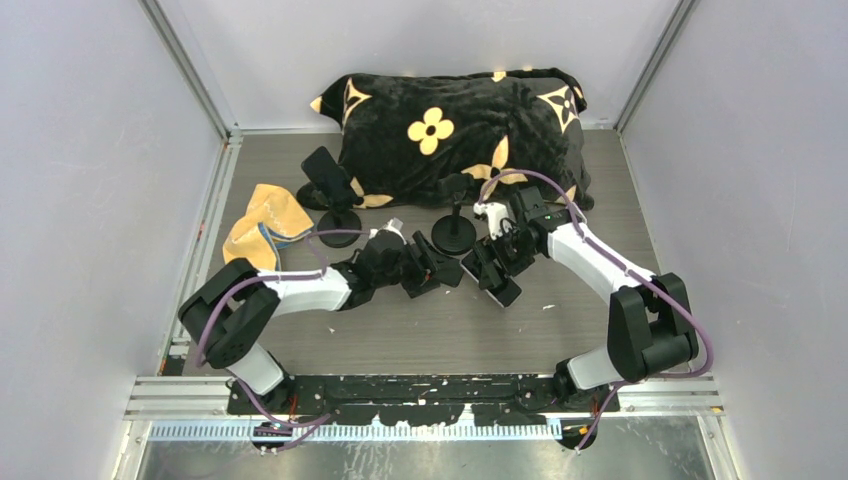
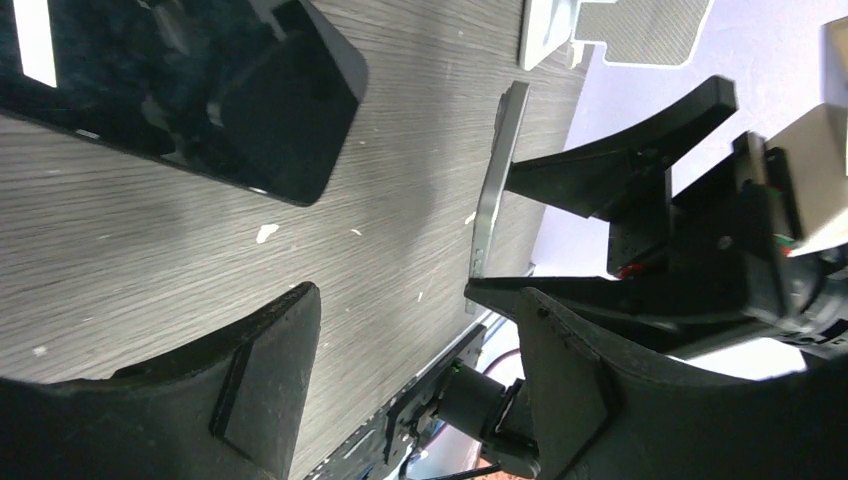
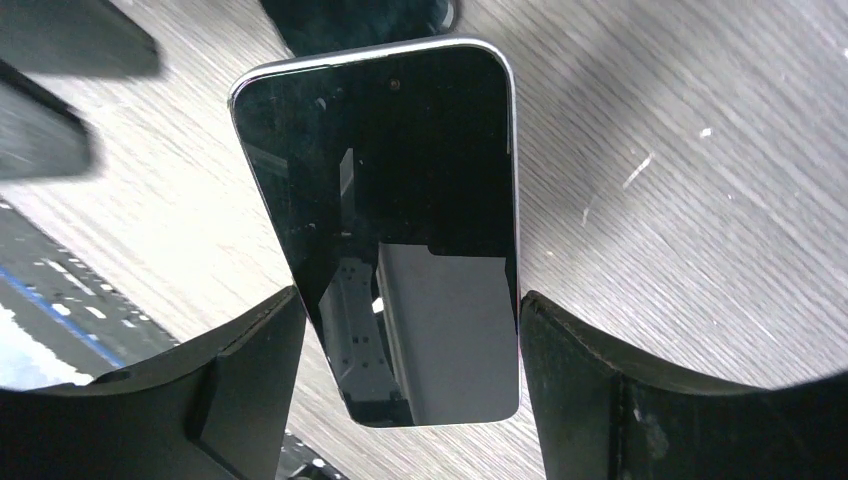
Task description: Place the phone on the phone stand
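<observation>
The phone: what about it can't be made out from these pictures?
- Top view: the phone is small and mostly covered by the right gripper.
- Right wrist view: its dark screen shows only reflections, and whether it touches the table cannot be told.
- Left wrist view: only its thin edge shows, because its face is turned away.

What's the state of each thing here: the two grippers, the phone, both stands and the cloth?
left gripper: open, empty.
right gripper: shut on the phone's long edges.
phone: gripped, screen dark, not on a stand.
middle stand: upright, no phone on it.
left stand: upright.
yellow cloth: crumpled.
</observation>
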Robot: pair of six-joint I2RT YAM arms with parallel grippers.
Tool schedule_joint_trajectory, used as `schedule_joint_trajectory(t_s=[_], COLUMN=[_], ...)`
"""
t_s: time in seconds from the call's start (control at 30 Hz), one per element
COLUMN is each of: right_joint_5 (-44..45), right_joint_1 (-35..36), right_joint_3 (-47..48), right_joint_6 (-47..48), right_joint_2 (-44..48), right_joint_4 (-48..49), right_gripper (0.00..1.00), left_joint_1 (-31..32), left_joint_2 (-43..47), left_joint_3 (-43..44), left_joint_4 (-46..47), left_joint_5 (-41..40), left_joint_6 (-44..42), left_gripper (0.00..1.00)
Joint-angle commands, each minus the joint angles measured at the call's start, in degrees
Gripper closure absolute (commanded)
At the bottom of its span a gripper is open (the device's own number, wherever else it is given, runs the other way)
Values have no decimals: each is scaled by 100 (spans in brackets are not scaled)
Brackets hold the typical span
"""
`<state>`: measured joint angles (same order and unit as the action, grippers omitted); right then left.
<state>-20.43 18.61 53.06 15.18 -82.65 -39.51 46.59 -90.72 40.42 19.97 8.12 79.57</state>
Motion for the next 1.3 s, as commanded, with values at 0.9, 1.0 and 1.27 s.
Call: schedule_joint_trajectory(t_s=[0.9,1.0,1.27], right_joint_5=[-1734,-1769,-1848], right_joint_1=[113,60,-4], right_joint_3=[1155,1363,2035], right_joint_6=[-240,263,1239], right_joint_2=[342,429,623], right_joint_4=[-866,-1330,-2350], right_gripper=[32,16,0], left_joint_1=[227,83,-62], left_joint_2=[178,530,1572], left_joint_3=[513,299,152], left_joint_4=[853,860,116], left_joint_5=[31,440,1281], left_joint_6=[-1785,-2511,-4751], left_gripper=[100,100,100])
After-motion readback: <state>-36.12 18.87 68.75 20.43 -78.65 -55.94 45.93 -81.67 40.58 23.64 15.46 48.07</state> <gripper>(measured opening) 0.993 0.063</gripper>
